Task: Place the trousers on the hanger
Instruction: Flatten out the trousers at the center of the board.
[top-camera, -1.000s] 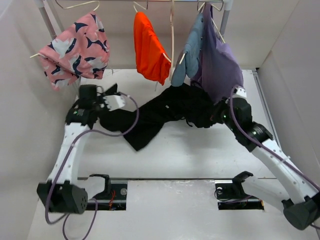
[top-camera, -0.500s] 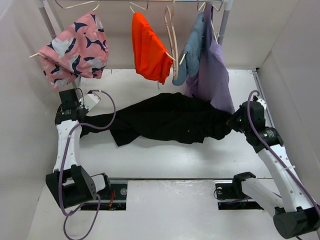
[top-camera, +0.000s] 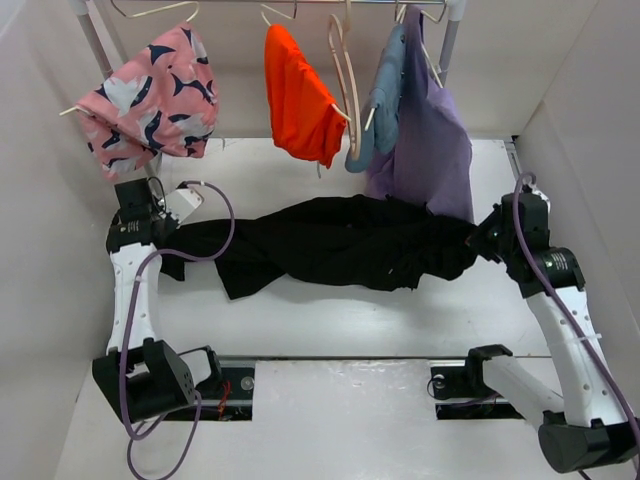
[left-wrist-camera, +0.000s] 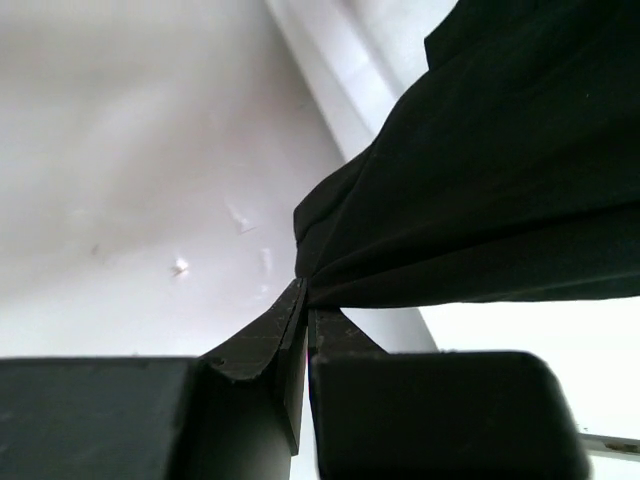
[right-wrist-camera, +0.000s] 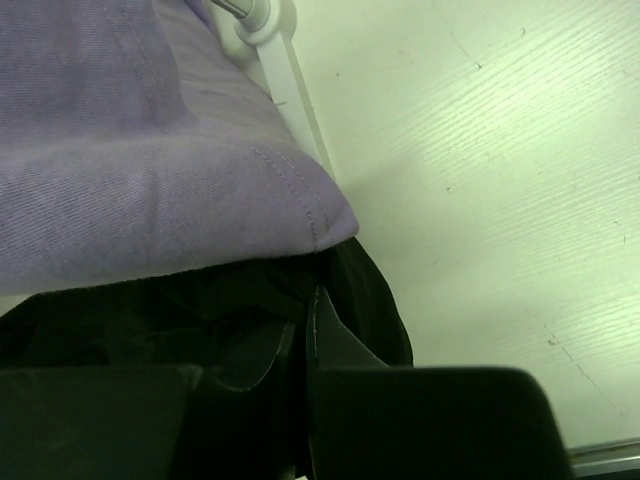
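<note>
Across mid-frame, the trousers (top-camera: 330, 245) are held stretched over the table (top-camera: 350, 320), each end pinched shut (left gripper (top-camera: 172, 232) at left, right gripper (top-camera: 478, 238) at right). At upper centre, the hanger (top-camera: 333, 45) is hung beside the orange garment (top-camera: 295, 95).

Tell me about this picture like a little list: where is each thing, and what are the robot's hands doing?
Trousers: long black fabric trousers, stretched out between both grippers
Left gripper: shut on the trousers' left end
Right gripper: shut on the right end, under the purple garment
Hanger: pale beige curved hanger, on the rail, bare
Done yet: no
</note>
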